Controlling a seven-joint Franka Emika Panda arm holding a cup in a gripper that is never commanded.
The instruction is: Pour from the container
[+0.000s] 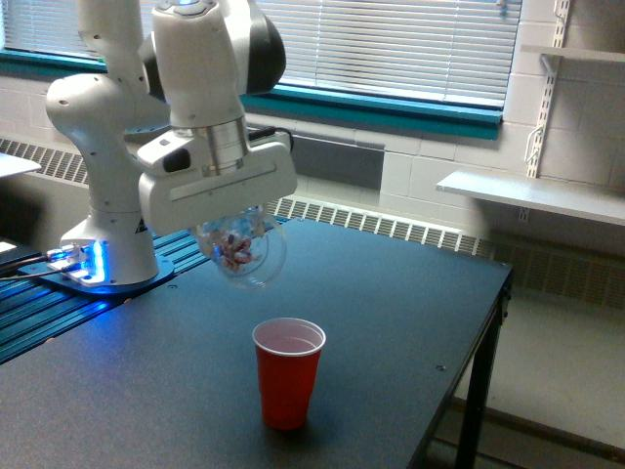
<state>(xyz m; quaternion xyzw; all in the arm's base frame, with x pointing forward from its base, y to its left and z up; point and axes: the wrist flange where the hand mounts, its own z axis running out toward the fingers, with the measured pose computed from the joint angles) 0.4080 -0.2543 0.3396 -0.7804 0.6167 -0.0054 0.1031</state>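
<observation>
The container (244, 251) is a clear rounded plastic jar with small pinkish and pale pieces inside. My gripper (232, 220) is shut on it and holds it tilted in the air, mouth turned toward the exterior view's right. The fingers are hidden behind the white gripper body. A red plastic cup (288, 372) with a white inside stands upright on the dark table (391, 313), below the container and a little toward the exterior view's right. The cup looks empty.
The arm's white base (103, 234) stands on a blue-lit plate at the exterior view's left. The table's edge runs down the exterior view's right side. A radiator, a window with blinds and wall shelves (532, 195) lie behind.
</observation>
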